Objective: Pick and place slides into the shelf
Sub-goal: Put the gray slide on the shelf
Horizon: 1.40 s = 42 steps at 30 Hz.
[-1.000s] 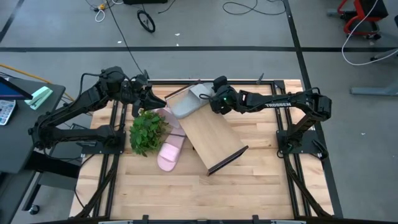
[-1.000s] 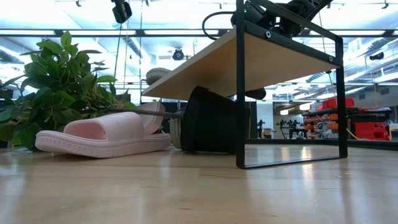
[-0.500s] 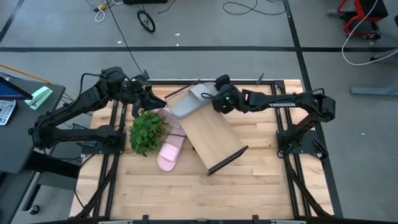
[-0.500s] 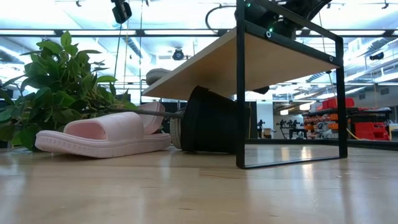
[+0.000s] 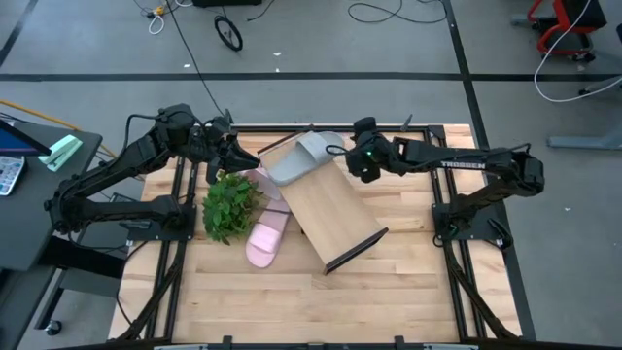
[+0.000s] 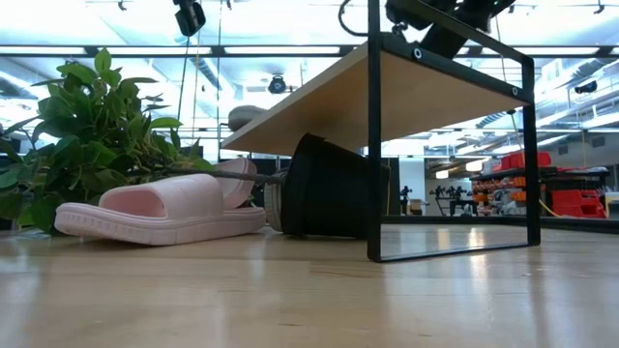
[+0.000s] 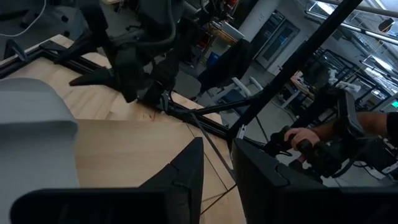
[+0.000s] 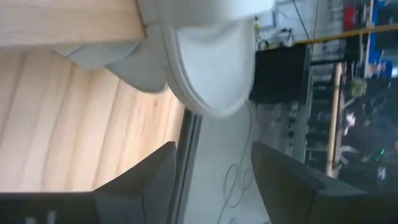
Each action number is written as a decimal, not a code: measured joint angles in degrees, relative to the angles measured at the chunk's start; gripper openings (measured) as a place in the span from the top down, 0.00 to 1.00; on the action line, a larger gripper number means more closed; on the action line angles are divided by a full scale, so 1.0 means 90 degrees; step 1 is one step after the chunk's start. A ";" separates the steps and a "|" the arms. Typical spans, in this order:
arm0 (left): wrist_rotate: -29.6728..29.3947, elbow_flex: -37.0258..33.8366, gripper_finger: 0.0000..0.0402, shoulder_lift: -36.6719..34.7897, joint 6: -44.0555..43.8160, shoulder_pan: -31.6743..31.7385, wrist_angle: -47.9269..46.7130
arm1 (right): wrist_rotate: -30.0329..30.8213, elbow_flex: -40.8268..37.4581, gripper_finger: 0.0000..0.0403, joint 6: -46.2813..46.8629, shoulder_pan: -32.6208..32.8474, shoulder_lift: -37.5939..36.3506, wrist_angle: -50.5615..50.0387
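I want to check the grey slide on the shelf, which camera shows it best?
The high view: the grey slide lies whole on the far end of the shelf, with the right gripper beside it. The right wrist view shows only its sole end, the left wrist view a grey edge, the low view just a sliver.

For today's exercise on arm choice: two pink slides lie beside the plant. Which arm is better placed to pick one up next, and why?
Probably the left. Its gripper hangs beside the plant, near the pink slides. The right gripper is across the shelf, by the grey slide.
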 joint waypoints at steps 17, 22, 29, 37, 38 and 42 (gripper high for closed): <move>-0.0019 0.0000 0.78 0.0000 0.0784 0.0000 -0.0093 | -0.3343 0.0282 0.47 0.6080 -0.1632 -0.1224 -0.2221; -0.0190 0.0000 0.79 0.0000 0.0990 0.0000 -0.0090 | -0.5258 0.0282 0.48 0.7550 -0.2483 -0.0945 -0.2224; -0.0214 0.0000 0.80 0.0000 0.1168 0.0002 -0.0090 | -0.7296 0.0282 0.48 0.8069 -0.3306 -0.0355 -0.2242; -0.1088 0.0000 0.79 0.0000 0.1483 0.0002 -0.0087 | -0.7314 0.0282 0.50 0.7818 -0.3697 0.0095 -0.2089; -0.1177 0.0000 0.79 0.0000 0.1476 0.0001 -0.0087 | -0.7312 0.0282 0.50 0.7761 -0.3736 0.0129 -0.2012; -0.1302 0.0002 0.80 0.0052 0.1433 -0.0058 -0.0157 | -0.7158 0.0282 0.51 0.7688 -0.3913 0.0233 -0.1631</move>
